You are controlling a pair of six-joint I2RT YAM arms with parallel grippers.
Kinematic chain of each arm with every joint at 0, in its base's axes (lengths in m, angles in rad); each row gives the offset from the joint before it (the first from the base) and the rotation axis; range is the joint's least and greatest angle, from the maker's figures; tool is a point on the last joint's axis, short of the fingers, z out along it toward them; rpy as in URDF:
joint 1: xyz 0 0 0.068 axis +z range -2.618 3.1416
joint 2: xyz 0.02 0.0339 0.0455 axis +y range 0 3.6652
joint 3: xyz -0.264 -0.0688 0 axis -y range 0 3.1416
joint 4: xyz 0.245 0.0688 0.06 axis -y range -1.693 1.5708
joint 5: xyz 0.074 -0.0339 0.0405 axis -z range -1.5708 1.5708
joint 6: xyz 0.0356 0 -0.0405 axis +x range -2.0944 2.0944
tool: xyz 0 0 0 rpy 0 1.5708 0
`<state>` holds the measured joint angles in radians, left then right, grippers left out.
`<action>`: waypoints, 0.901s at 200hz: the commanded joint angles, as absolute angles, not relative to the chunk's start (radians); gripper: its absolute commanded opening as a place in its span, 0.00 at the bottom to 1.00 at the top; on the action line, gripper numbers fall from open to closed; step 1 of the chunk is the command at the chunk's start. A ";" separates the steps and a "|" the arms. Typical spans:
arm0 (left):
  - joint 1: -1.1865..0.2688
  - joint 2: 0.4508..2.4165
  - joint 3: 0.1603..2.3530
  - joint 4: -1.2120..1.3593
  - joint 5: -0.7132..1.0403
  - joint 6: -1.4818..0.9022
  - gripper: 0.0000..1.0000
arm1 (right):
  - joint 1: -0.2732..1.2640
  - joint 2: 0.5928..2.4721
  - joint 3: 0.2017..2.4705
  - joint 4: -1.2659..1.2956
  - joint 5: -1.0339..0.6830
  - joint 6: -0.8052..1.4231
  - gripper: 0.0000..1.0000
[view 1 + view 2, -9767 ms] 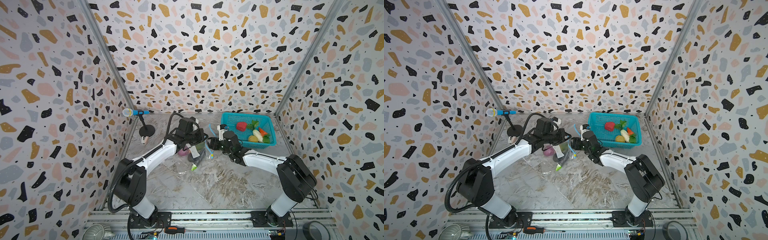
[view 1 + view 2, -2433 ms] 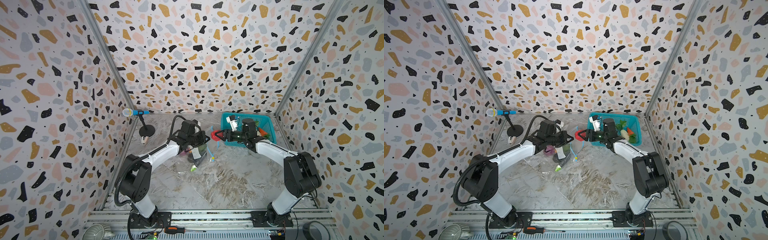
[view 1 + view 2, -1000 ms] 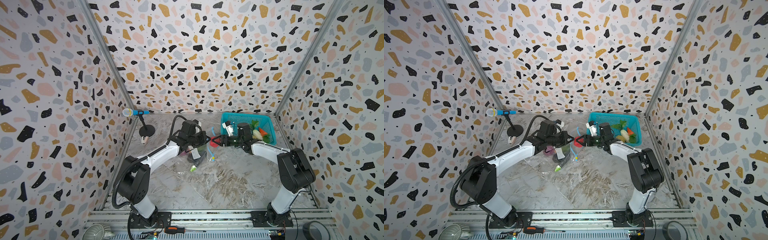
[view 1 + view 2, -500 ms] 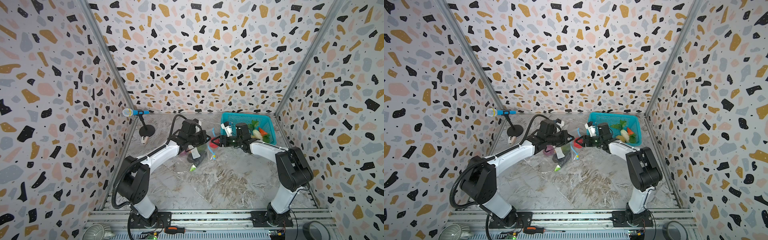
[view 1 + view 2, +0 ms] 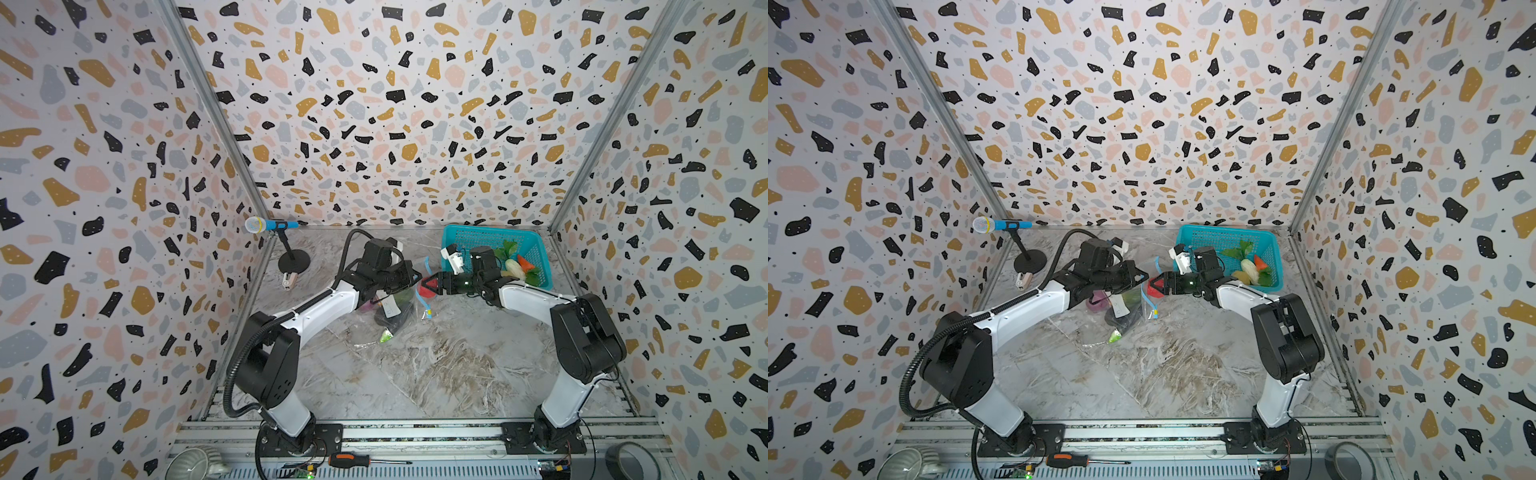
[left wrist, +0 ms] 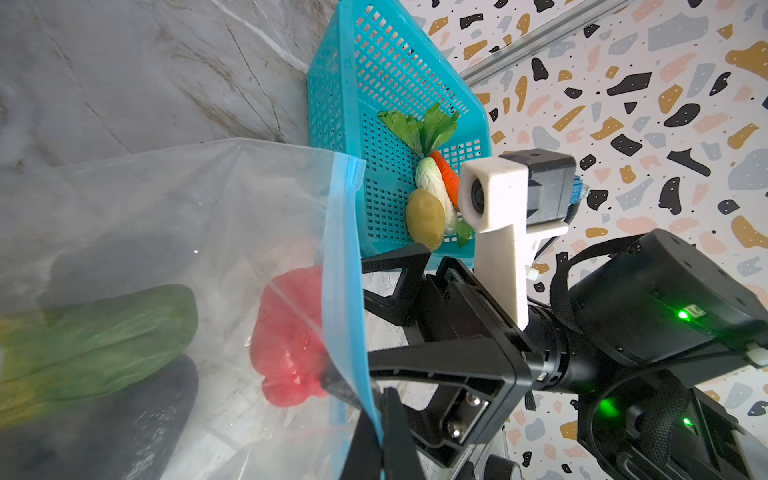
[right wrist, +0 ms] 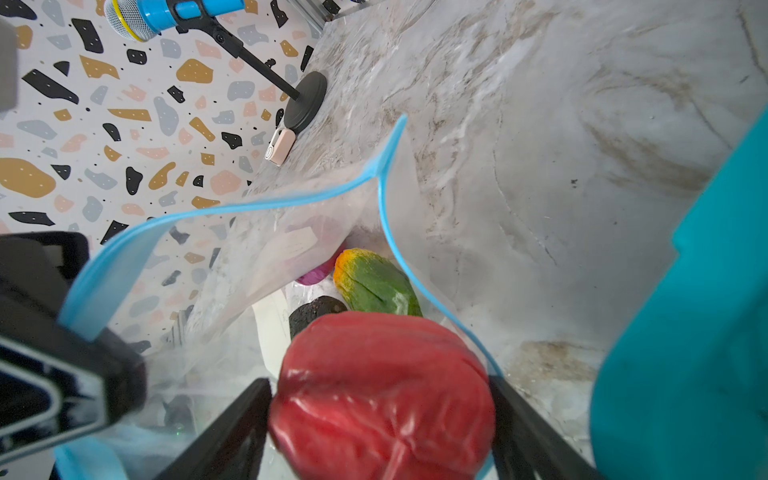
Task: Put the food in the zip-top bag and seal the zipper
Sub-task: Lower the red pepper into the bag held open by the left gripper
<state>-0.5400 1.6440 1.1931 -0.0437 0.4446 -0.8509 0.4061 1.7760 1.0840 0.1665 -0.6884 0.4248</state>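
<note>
the red pepper point(image 5: 424, 286) has left the basket point(image 5: 540, 253) and is now at the mouth of the zip-top bag point(image 5: 409, 305) mid-tabletop. the mouth faces right and the zipper point(image 6: 343, 270) runs far to near. the right gripper point(image 5: 433, 285) fingers flank the pepper, but i cannot tell whether they grip it. the left gripper point(image 6: 380, 432) fingers are clamped on the zipper. the carrot point(image 5: 524, 262) lies in the basket, right of both.
</note>
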 commanded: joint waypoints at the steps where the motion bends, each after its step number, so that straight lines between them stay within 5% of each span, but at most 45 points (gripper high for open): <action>1: -0.545 1.626 1.213 -0.018 0.451 -0.848 0.00 | 0.412 1.764 1.123 0.150 -0.683 0.414 0.83; 180: -0.545 1.620 1.200 -0.014 0.452 -0.844 0.00 | 0.420 1.752 1.116 0.148 -0.667 0.417 0.86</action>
